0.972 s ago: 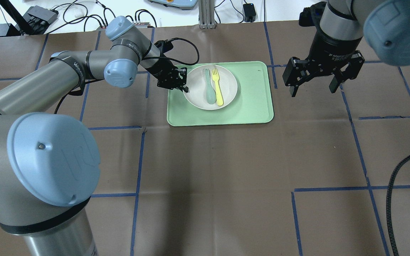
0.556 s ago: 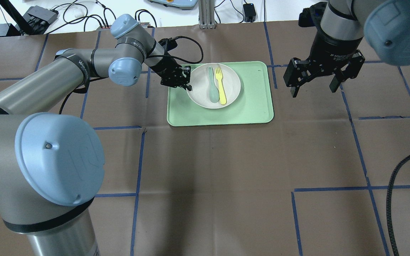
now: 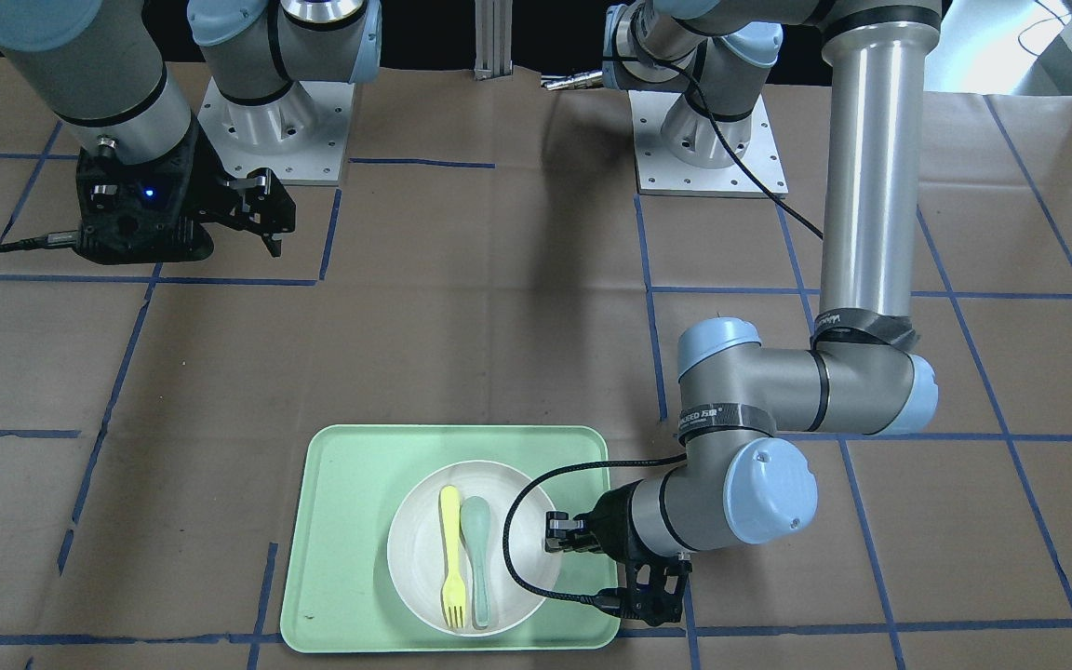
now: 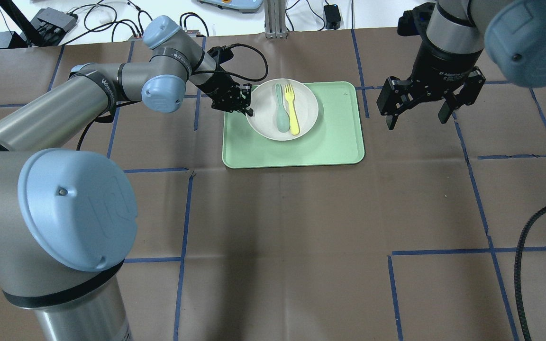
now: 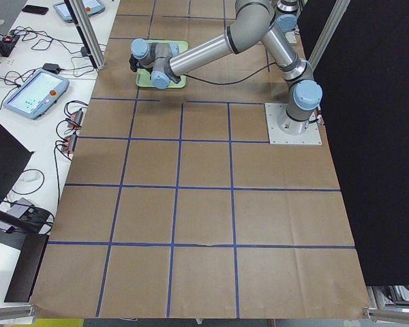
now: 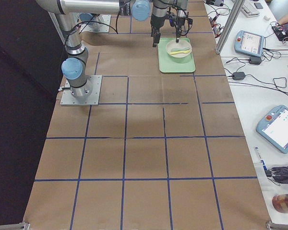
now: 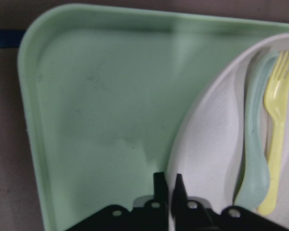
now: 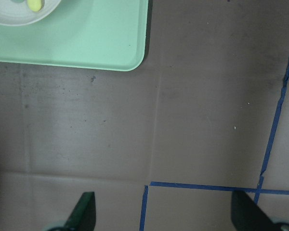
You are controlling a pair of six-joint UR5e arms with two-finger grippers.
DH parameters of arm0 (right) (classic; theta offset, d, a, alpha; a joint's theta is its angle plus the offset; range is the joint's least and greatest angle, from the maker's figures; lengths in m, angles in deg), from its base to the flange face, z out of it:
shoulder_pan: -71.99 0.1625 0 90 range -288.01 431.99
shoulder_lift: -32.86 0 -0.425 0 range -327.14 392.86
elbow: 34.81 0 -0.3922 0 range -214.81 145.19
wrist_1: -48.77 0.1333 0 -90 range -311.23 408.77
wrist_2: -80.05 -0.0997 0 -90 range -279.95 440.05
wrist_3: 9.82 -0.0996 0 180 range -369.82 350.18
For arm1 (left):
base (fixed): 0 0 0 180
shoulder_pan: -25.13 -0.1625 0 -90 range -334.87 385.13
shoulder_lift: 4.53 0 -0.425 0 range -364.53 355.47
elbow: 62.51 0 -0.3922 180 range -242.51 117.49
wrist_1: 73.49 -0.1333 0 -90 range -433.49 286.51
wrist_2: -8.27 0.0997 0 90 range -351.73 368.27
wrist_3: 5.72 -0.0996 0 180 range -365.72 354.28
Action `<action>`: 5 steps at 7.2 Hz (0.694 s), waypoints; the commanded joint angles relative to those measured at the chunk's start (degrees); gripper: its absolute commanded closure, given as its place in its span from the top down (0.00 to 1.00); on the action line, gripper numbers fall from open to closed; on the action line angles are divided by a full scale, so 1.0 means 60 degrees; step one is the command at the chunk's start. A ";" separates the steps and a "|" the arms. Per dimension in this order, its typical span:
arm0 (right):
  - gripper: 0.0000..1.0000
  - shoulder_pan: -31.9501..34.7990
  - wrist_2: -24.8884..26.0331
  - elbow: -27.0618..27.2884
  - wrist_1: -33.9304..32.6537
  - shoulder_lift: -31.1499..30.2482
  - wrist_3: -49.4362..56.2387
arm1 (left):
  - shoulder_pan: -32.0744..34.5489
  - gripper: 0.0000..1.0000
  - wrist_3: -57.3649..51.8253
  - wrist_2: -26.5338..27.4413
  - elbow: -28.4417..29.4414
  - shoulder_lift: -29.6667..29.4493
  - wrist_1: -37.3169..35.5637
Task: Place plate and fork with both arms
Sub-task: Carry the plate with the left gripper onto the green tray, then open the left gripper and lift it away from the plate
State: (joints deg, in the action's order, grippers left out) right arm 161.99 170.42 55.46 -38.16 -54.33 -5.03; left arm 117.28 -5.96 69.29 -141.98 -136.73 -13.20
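Note:
The off-white plate point(image 4: 301, 102) is over the far left part of the green tray point(image 4: 301, 149), and its far rim is close to the tray's far edge. The yellow fork point(image 4: 293, 110) lies in the plate next to a grey-green spoon point(image 4: 281, 111). My left gripper point(image 4: 247, 106) is shut on the plate's left rim. The left wrist view shows the fingertips point(image 7: 159, 179) pinching the rim of the plate point(image 7: 207, 144), with the fork point(image 7: 277, 144) to the right. My right gripper point(image 4: 415, 111) is open and empty above the table, right of the tray.
The table is covered in brown paper with blue tape lines point(image 4: 486, 251). A black cable point(image 4: 529, 237) hangs at the near right. The right wrist view shows the tray's corner point(image 8: 111, 53) and bare paper below my right gripper point(image 8: 164, 214). Cables and boxes lie beyond the far edge.
My left gripper and the plate have shifted a little toward the tray's far edge, with the fork and spoon still in the plate. The right arm has not moved.

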 commanded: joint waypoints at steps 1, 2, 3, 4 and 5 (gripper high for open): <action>1.00 0.0001 -0.0003 0.0000 -0.0001 -0.0014 -0.0181 | -0.0008 0.16 -0.0005 -0.0004 0.0002 -0.0172 -0.0233; 1.00 0.0001 0.0011 0.0000 -0.0001 -0.0029 -0.0357 | -0.0007 0.16 0.0024 -0.0019 0.0002 -0.0261 -0.0452; 1.00 0.0001 0.0012 0.0000 -0.0001 -0.0029 -0.0605 | -0.0007 0.27 0.0053 -0.0019 0.0002 -0.0247 -0.0454; 1.00 0.0001 0.0012 0.0000 -0.0001 -0.0044 -0.0724 | -0.0007 0.72 0.0068 -0.0004 0.0002 -0.0204 -0.0439; 1.00 0.0001 0.0012 0.0000 -0.0001 -0.0044 -0.0856 | 0.0022 0.99 0.0170 0.0054 -0.0056 0.0072 -0.0236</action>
State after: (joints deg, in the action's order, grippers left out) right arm 161.99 170.48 55.46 -38.16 -54.55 -9.10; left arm 117.28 -5.45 69.32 -142.05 -137.61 -15.50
